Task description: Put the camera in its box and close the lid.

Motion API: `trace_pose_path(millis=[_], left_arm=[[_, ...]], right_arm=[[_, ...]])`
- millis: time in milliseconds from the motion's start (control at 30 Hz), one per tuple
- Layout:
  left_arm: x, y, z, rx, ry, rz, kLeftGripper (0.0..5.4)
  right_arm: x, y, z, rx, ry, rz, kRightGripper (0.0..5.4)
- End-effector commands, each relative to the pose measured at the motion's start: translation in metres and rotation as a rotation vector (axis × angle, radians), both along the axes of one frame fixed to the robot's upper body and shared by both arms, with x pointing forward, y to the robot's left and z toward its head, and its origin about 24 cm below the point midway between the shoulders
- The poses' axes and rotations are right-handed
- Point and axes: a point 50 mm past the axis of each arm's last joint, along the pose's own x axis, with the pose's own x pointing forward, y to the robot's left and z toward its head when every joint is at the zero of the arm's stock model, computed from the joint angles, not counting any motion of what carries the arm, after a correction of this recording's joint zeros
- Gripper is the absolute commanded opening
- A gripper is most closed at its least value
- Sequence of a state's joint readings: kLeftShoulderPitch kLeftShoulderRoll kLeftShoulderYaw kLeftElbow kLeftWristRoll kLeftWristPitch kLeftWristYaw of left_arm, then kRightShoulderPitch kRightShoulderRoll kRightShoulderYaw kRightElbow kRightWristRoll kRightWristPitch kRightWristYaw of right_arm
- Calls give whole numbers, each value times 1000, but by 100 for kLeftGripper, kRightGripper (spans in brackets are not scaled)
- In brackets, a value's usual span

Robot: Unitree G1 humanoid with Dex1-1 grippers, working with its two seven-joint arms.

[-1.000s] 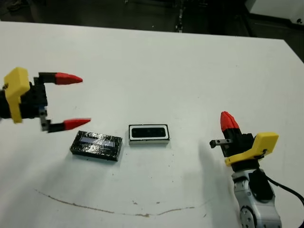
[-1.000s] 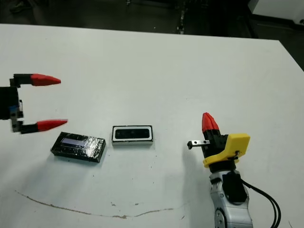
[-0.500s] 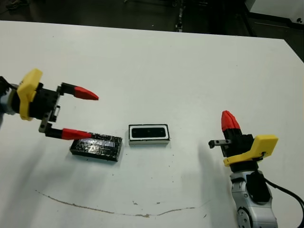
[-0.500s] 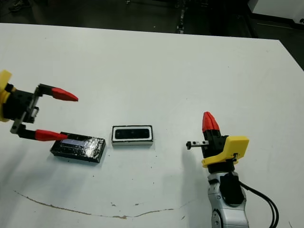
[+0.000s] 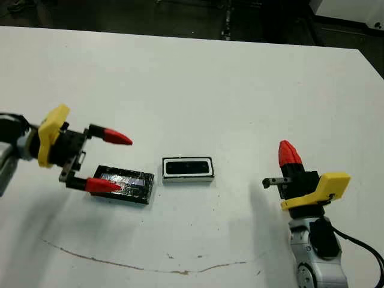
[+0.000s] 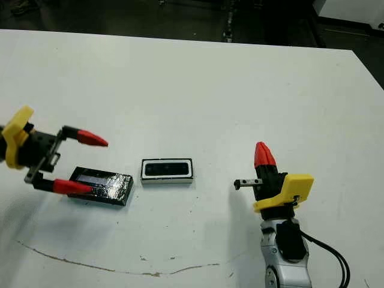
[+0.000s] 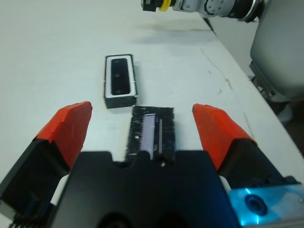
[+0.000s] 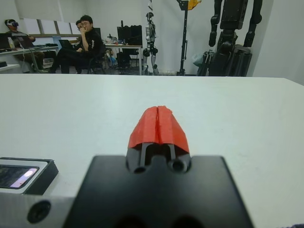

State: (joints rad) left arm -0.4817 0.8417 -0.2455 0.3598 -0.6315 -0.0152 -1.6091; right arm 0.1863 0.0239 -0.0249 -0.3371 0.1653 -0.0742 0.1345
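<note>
The white box lies at the table's middle with the dark camera lying inside it. Just to its left lies the glossy black lid, flat on the table and apart from the box. My left gripper is open over the lid's left end. In the left wrist view the lid sits between the two red fingers, with the box and camera beyond it. My right gripper stands shut to the right of the box, pointing up and holding nothing.
A thin brown curved mark runs along the table near the front edge. Several people sit at desks far beyond the table in the right wrist view, and robot frames stand there.
My left gripper has come down and to the right, from left of the lid to over its left end, still open. The right arm, box and lid have stayed put.
</note>
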Motion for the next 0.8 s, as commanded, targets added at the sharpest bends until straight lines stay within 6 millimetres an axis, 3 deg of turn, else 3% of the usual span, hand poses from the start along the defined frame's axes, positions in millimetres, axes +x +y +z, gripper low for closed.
trace_pose_path(millis=[33,500,800], left_arm=[[-4,0,-6,6,-5,-14,540],[-6,-5,-10,141,-77,-67,540],[-5,-8,-17,144,-19,-68,540]], right_arm=[[-2,-2,-3,2,16,-10,2],[-3,-1,-5,22,34,-4,2],[-3,0,-6,39,51,3,2]])
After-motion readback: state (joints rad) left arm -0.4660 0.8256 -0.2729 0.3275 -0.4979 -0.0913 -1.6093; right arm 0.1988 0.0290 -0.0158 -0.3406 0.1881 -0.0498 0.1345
